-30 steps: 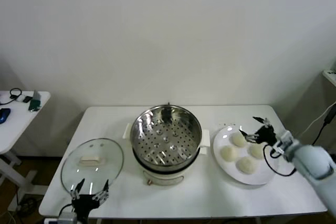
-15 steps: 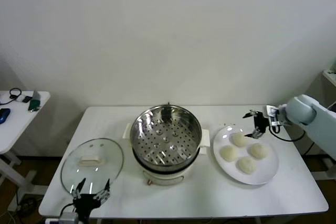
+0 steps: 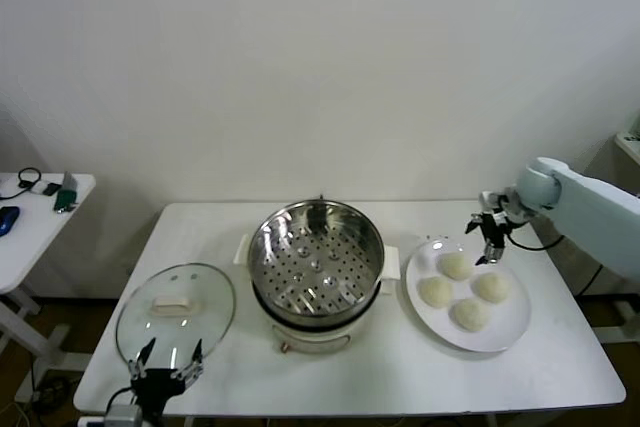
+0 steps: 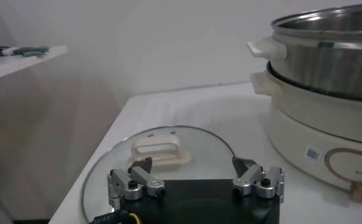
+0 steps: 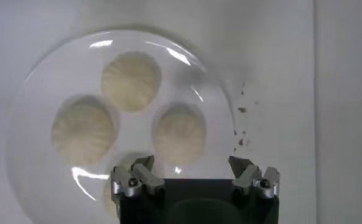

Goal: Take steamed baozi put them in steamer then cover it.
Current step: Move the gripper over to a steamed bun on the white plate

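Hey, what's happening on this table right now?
The right gripper, jaws open and empty, hovers above the far edge of the flat white plate holding four round off-white steamed baozi. None is picked up yet. The shiny stainless-steel steamer sits open mid-table, its perforated tray bare. Its round glass lid lies on the table to the robot's left, with the left gripper parked, jaws open, near the lid's front edge.

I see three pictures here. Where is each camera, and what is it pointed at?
Head: looks down on the table, pot, lid, plate of buns; both arms show.
Left wrist: low by the left claw, open, facing the lid and pot.
Right wrist: above the plate, looking down past the open right claw.
All views share the table; the right wrist and head also share the plate.
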